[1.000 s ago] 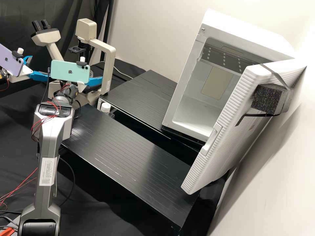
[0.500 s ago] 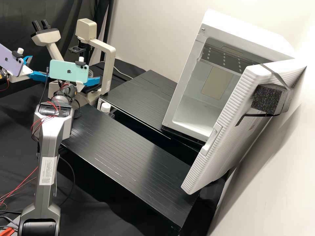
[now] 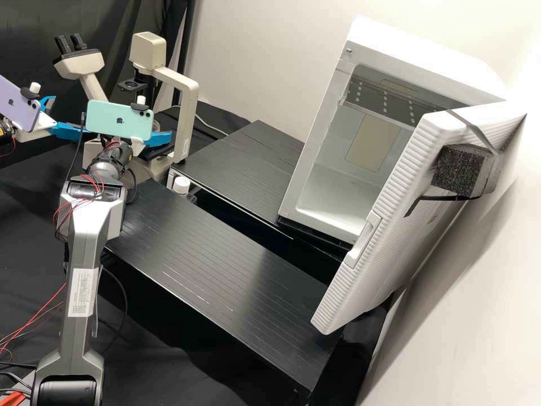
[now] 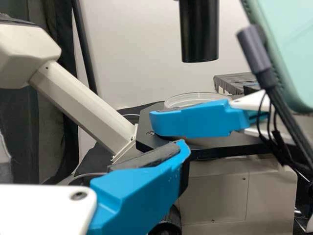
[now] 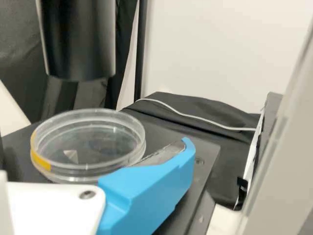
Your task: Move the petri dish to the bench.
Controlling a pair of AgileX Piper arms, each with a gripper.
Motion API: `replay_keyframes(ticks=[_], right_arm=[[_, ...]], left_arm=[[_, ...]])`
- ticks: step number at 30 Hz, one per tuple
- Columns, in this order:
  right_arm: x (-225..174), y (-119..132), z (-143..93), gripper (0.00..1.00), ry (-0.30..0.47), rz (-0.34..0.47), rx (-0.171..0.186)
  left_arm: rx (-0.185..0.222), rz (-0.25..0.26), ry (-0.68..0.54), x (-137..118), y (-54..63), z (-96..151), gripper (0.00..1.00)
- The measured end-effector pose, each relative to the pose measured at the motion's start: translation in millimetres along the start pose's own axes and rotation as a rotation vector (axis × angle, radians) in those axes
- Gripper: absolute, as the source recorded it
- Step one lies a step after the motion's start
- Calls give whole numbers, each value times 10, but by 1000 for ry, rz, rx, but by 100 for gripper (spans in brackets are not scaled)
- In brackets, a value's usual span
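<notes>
Dish (image 5: 88, 142) is sitting inside the stage (image 5: 168, 133) edge; your left gripper (image 3: 66, 117) and right gripper (image 5: 171, 154) are standing jaws apart. You're likely handling light, slick, brittle plastic, so you're wanting its side wall, softly.

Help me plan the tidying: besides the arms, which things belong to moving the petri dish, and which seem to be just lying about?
For the job:
petri dish, at the microscope
microscope, the starting place
bench, the goal

Seemingly not needed:
open white cabinet
white-capped container
</notes>
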Motion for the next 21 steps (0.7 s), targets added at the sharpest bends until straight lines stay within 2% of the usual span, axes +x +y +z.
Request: replay_keyframes(ticks=[19,20,21], right_arm=[[72,49,-60,100,-26,-23,-8],[77,45,-57,0,-26,-23,-8],[82,43,-57,0,-26,-22,-8]], left_arm=[[0,0,0,0,0,0,100],[0,0,0,0,0,0,100],[0,0,0,0,0,0,100]])
